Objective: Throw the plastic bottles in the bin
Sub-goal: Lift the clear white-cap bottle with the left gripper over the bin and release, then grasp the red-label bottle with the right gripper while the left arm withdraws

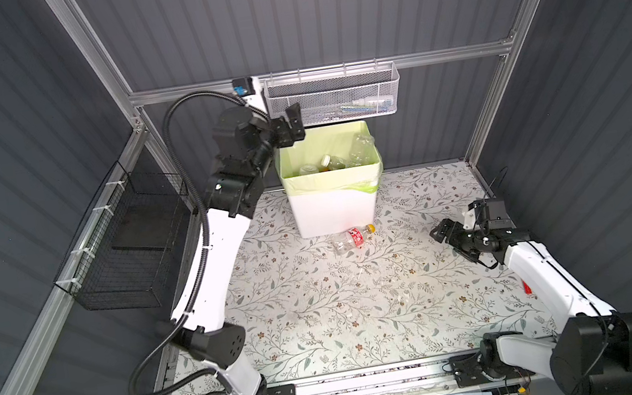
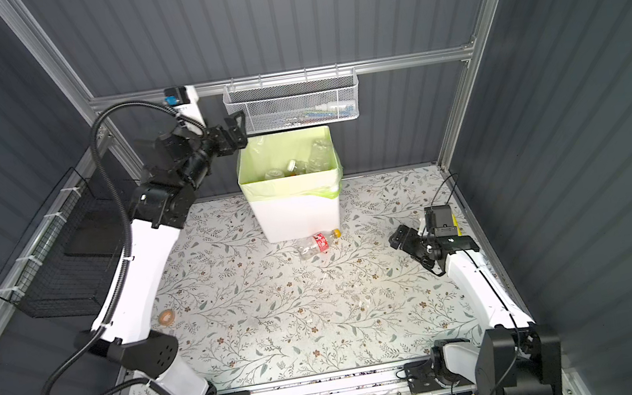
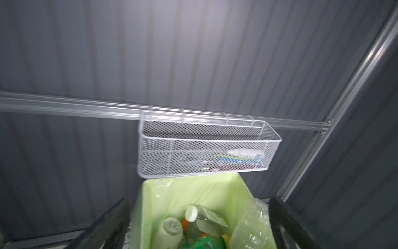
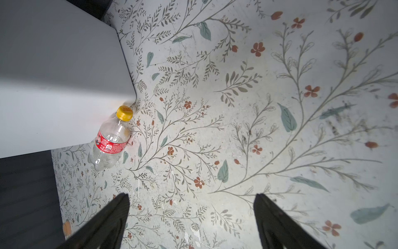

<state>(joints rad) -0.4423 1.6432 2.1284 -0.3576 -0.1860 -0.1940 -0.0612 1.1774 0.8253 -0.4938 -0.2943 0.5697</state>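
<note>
White bin (image 1: 332,208) with pale yellow-green liner (image 1: 304,185). Clear bottle (image 1: 353,238) showing red label, yellow cap. Counter (image 1: 322,311) off-white, sprigged with grey-green leaves, rust flowers. Binned bottles (image 3: 206,242): green, orange, maybe amber, blurred.

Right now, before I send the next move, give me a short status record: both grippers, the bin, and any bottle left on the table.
left gripper: open, empty, raised over the bin's left edge
right gripper: open, empty, over the table, apart from the loose bottle
bin: upright at the back, lined with a bag
bottles inside: several, count unclear
loose bottle: one, clear, red label, yellow cap, lying on its side at the bin's foot
left to do: bin that bottle
</note>
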